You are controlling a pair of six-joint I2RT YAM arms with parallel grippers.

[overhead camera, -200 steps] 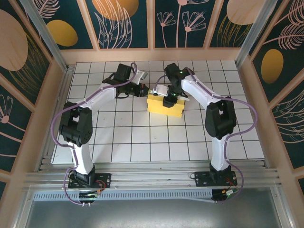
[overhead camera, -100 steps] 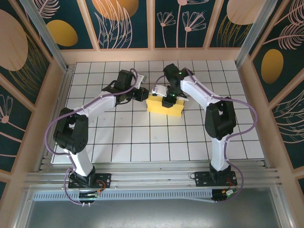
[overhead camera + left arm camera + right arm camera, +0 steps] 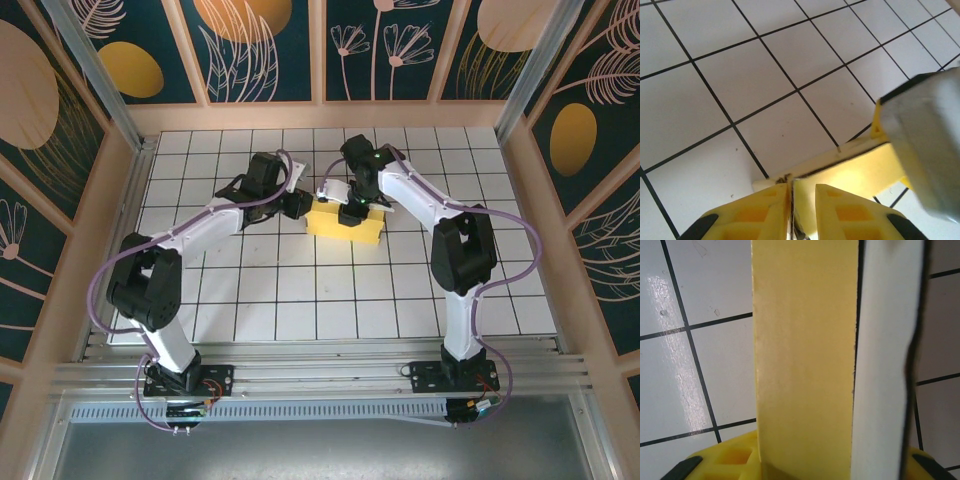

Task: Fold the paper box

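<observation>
Overhead view: the paper box [image 3: 347,222] lies on the tiled counter [image 3: 260,290], toward 12 o'clock. The left gripper [image 3: 299,205] is at its 9 o'clock end and the right gripper [image 3: 350,210] is on top.

Left wrist view: the fingers [image 3: 760,215] stand narrowly apart at the box's corner.

Right wrist view: the gripper pinches the box across its narrow width.

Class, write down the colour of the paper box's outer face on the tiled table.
Yellow; the paper box shows it best in the top external view.

yellow thin-card paper box [image 3: 805,355]: looked matt, smooth. white tiled table [image 3: 675,365]: was glossy, showed glare. left gripper [image 3: 801,186]: yellow moulded plastic, satin. silver frame rail [image 3: 320,372]: looked metal.
</observation>
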